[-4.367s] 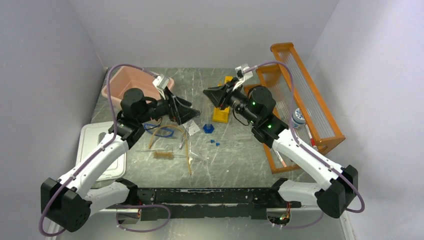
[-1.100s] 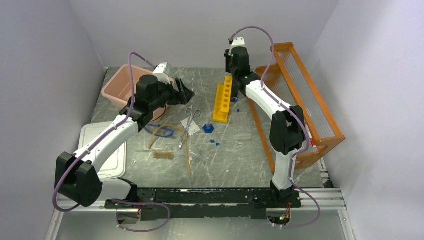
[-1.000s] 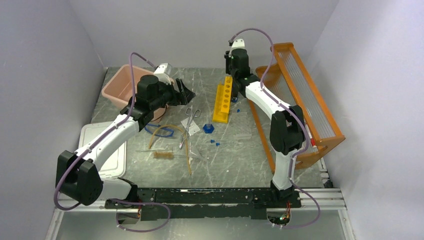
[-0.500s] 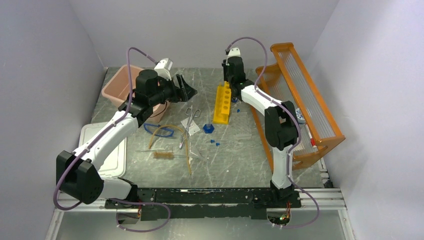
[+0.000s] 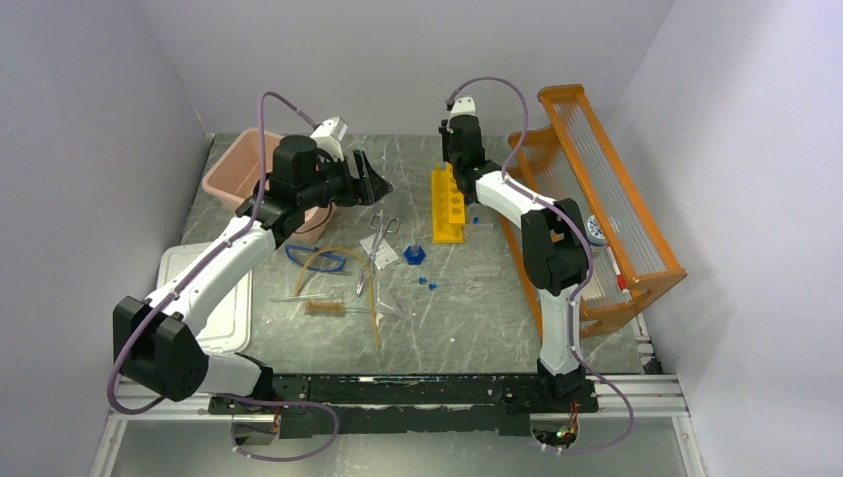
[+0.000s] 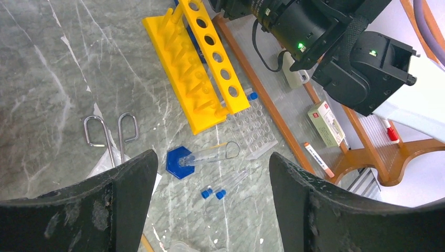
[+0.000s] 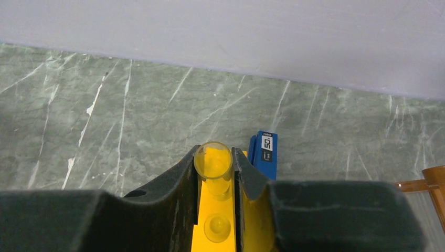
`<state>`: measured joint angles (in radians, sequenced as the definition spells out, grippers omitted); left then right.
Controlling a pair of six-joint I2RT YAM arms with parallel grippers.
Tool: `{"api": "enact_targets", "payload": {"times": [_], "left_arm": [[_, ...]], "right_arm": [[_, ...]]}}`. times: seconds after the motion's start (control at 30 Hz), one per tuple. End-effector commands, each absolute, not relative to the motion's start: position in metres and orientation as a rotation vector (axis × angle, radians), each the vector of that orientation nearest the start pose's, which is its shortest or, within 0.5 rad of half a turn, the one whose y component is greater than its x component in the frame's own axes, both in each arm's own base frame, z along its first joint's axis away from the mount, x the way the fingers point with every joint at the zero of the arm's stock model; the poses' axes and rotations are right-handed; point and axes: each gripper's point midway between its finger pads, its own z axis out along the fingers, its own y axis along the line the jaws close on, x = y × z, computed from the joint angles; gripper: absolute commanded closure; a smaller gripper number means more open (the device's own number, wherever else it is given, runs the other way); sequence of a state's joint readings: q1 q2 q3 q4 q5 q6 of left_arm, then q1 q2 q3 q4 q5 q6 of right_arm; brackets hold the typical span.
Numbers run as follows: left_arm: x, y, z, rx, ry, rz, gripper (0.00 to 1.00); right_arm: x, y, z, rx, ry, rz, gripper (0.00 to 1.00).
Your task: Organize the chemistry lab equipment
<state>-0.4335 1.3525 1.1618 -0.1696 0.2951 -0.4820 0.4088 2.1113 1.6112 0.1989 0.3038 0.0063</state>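
Right wrist view: a clear tube (image 7: 213, 163) stands upright at the frame's centre, closed round end up, clamped between the 2 fingers of the right gripper (image 7: 214, 156). Its lower end is at the end peg of the yellow rack (image 7: 216, 239); whether it is seated there I cannot tell. A blue block (image 7: 264, 148) stands just right of the rack.

In the top view this gripper is at the rack's far end, upper centre of the frame. Left of it, the left gripper (image 5: 373, 182) hangs with its jaws spread wide, holding nothing. The scissors (image 5: 376, 238) lie just below it in the frame. Lower left of them, the goggles (image 5: 320, 260), tubing (image 5: 373, 308) and brush (image 5: 323, 308) lie close together on the table (image 5: 447, 318), and 2 blue caps (image 5: 427, 284) lie to their right. A pink tub (image 5: 239, 169) sits upper left, a white lid (image 5: 189, 288) at left and an orange shelf (image 5: 606, 199) at right.
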Motion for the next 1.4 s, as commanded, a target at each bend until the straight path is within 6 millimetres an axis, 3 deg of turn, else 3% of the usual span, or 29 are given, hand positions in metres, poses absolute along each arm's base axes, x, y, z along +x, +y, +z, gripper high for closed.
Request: {"api": "enact_targets", "payload": {"times": [0.0, 0.13, 0.4, 0.63, 0.73, 0.83, 1.0, 1.13, 1.3, 1.37], "left_arm": [[0.36, -0.245, 0.277, 0.192, 1.996, -0.904, 0.19], [0.364, -0.242, 0.277, 0.183, 2.001, -0.872, 0.18], [0.368, -0.23, 0.276, 0.155, 2.01, -0.783, 0.15], [0.363, -0.215, 0.279, 0.141, 1.981, -0.71, 0.13], [0.36, -0.207, 0.277, 0.137, 1.983, -0.671, 0.12], [0.357, -0.202, 0.277, 0.125, 1.982, -0.652, 0.12], [0.347, -0.203, 0.274, 0.129, 1.98, -0.688, 0.13], [0.341, -0.203, 0.273, 0.122, 1.962, -0.718, 0.16], [0.335, -0.199, 0.264, 0.1, 1.958, -0.719, 0.18], [0.334, -0.198, 0.261, 0.093, 1.96, -0.716, 0.19]], "right_arm": [[0.588, 0.2, 0.149, -0.139, 1.86, 0.03, 0.71], [0.587, 0.195, 0.155, -0.086, 1.879, 0.023, 0.53], [0.576, 0.186, 0.195, 0.017, 1.912, 0.03, 0.26], [0.556, 0.187, 0.242, -0.021, 1.928, 0.086, 0.2], [0.544, 0.191, 0.264, -0.049, 1.936, 0.135, 0.2], [0.526, 0.195, 0.275, -0.076, 1.98, 0.187, 0.23], [0.483, 0.192, 0.274, -0.107, 2.07, 0.251, 0.39], [0.436, 0.189, 0.258, -0.124, 2.154, 0.324, 0.5], [0.368, 0.201, 0.207, -0.259, 2.277, 0.377, 0.52], [0.337, 0.223, 0.19, -0.381, 2.312, 0.413, 0.52]]}}
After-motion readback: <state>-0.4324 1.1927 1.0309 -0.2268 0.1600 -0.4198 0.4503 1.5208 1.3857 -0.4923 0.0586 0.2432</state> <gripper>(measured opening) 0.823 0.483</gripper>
